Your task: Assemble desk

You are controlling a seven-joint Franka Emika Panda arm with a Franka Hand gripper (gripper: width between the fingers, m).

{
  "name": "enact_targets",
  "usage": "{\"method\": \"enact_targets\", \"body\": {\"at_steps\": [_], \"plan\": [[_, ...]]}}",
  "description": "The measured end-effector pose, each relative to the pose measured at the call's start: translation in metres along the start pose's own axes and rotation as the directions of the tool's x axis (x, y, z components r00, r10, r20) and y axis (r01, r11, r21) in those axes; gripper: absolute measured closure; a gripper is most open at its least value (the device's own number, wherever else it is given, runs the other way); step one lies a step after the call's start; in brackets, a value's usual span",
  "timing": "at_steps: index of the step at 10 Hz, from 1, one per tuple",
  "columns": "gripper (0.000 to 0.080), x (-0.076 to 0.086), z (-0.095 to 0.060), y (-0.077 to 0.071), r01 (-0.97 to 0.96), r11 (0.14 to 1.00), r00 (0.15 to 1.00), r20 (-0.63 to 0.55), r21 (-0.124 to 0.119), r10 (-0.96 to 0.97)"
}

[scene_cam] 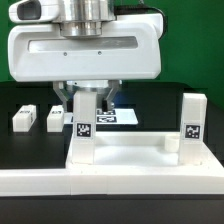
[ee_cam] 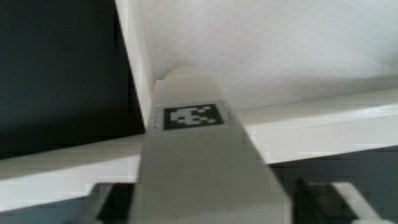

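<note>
The desk top (scene_cam: 135, 152) lies flat on the black table, rim up. A white square leg (scene_cam: 82, 132) with a tag stands upright at its corner on the exterior view's left. My gripper (scene_cam: 86, 101) comes down over this leg. In the wrist view the leg (ee_cam: 196, 150) stands between the dark fingers (ee_cam: 118, 200), which lie on its two sides, and my gripper (ee_cam: 210, 202) is still closing on it. Beyond the leg lies the desk top (ee_cam: 276, 45). A second leg (scene_cam: 193, 126) stands upright at the right corner.
Two loose white legs (scene_cam: 22, 117) (scene_cam: 55, 117) lie on the table at the exterior view's left. The marker board (scene_cam: 118, 116) lies behind the desk top. A long white rail (scene_cam: 110, 186) runs along the front, against the desk top.
</note>
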State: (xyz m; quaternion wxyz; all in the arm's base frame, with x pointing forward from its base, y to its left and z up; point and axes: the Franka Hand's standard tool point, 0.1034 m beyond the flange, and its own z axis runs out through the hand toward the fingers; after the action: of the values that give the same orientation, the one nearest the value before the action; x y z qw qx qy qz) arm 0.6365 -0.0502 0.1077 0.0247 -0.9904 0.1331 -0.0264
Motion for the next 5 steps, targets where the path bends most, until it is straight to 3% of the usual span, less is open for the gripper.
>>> {"method": "enact_targets", "body": {"at_steps": [1, 3, 5], "plan": [[0.0508, -0.0003, 0.0007, 0.0026, -0.088, 0.996, 0.996, 0.001, -0.003, 0.088], [0.0508, -0.0005, 0.0015, 0.0033, -0.223, 0.975, 0.975, -0.002, -0.004, 0.223], [0.0508, -0.0029, 0.0018, 0.0039, -0.492, 0.871, 0.871, -0.016, -0.006, 0.492]]}}
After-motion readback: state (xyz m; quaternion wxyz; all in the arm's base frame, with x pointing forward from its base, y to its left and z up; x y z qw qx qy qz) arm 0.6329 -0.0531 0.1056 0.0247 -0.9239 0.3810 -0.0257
